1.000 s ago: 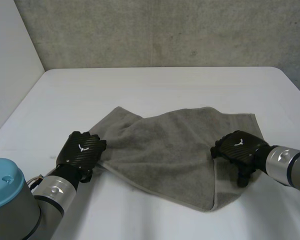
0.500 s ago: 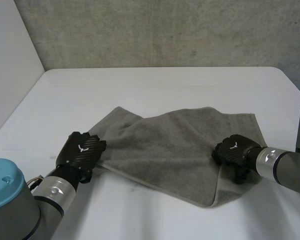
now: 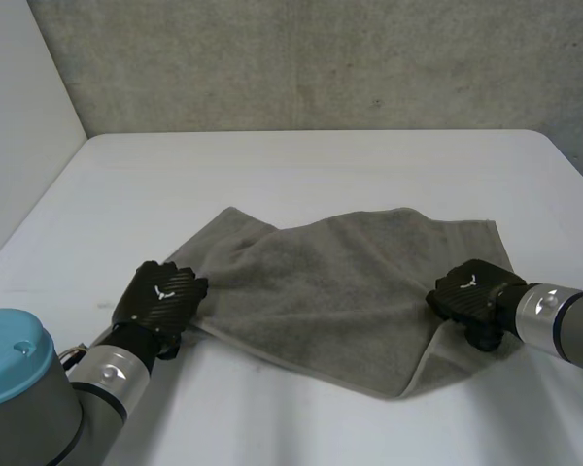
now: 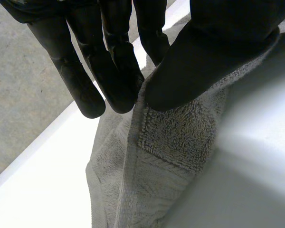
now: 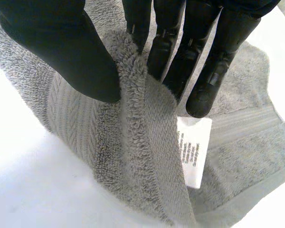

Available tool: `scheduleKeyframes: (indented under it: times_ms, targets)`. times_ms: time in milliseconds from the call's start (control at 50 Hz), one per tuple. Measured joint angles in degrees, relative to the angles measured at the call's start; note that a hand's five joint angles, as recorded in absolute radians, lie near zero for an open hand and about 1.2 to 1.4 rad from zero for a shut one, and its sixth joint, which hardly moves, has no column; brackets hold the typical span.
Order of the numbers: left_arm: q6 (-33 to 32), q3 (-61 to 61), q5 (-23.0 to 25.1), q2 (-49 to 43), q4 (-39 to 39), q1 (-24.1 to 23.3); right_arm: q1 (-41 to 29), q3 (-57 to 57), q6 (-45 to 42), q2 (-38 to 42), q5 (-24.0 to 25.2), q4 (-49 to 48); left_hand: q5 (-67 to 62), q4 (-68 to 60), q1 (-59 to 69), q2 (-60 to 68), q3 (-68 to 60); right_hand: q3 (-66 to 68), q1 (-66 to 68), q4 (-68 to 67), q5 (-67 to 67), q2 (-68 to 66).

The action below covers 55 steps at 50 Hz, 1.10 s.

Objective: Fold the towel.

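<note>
Grey terry towel (image 3: 340, 291), seen in the head view, lies spread and rumpled on the middle of the flat white table (image 3: 301, 165), one part folded over the rest, with a grey concrete wall (image 3: 321, 58) beyond its far edge. The black left hand (image 3: 160, 296) sits knuckles-up at the towel's near left corner, at the end of a grey left arm (image 3: 107, 374) that reaches in low from the near side. The black right hand (image 3: 469, 289) sits on the towel's right edge, towards its near corner, back upward, and its grey right arm (image 3: 554, 316) lies almost level with the towel.

In the left wrist view, the left hand (image 4: 109, 61) points down at the towel (image 4: 147, 190). Its thumb (image 4: 213, 52) presses the hemmed corner against the tips of nearly straight fingers (image 4: 80, 80), so the corner is pinched and lifted a little.

In the right wrist view, the right hand (image 5: 52, 42) has a raised ridge of the towel (image 5: 128, 142) caught between its thumb and the fingers (image 5: 213, 61), which are only slightly bent. A white printed label (image 5: 192, 152) sewn to the towel lies just beyond the fingertips.
</note>
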State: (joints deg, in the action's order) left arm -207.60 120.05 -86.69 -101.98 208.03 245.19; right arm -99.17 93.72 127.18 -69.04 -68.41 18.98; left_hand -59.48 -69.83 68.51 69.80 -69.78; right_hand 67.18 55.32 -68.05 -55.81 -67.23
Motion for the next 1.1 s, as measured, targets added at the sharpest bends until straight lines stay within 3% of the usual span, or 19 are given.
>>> scheduleKeyframes:
  times_ms: [180,320,480,520,660,840,960,1100]
  targets:
    - [-0.14,-1.46,0.25,-2.31,0.08,0.28,1.87,-1.08,-4.44,-0.21,-1.36,4.29,0.00,0.00,0.00,0.00,0.00,0.21,0.00,-0.01,-0.28,0.00]
    - [-3.53,-11.07,0.39,-6.70,0.19,0.57,0.87,-11.49,-4.78,0.63,-5.60,0.11,0.00,0.00,0.00,0.00,0.00,0.57,0.00,-0.06,-0.29,0.00]
    - [-9.59,-33.34,0.03,-8.81,0.84,2.08,-1.97,-29.14,6.83,0.92,-10.26,-16.56,-0.01,0.00,0.00,0.02,0.00,0.70,0.00,-0.07,-0.29,0.00]
    - [-9.99,-44.43,-0.29,-8.75,1.55,2.83,-2.45,-34.31,11.78,0.17,-12.85,-26.58,0.00,-0.01,0.00,0.02,0.00,0.72,0.00,-0.07,-0.29,0.00]
    - [-5.06,-55.99,-1.95,-6.53,3.61,3.98,-2.24,-32.63,15.97,-3.12,-14.87,-41.85,-0.11,0.00,0.00,0.03,0.00,0.78,0.00,-0.07,-0.30,0.00]
    - [-0.04,-42.35,-4.17,-2.52,3.55,4.15,-1.95,-13.08,16.76,-9.17,-6.87,-44.37,-0.11,0.00,0.53,0.03,0.00,0.79,0.00,-0.07,-0.44,0.00]
    - [0.54,-20.97,-4.04,-0.31,4.99,4.11,-1.27,6.22,16.31,-11.82,3.35,-44.22,-0.11,0.00,0.53,0.04,0.00,0.80,0.00,-0.07,-0.67,-0.02]
    - [0.18,-5.57,-3.70,-1.99,6.73,3.78,0.09,16.86,15.67,-11.13,7.92,-42.56,-0.11,0.00,0.53,0.05,0.00,0.81,0.00,-0.08,-0.69,-0.02]
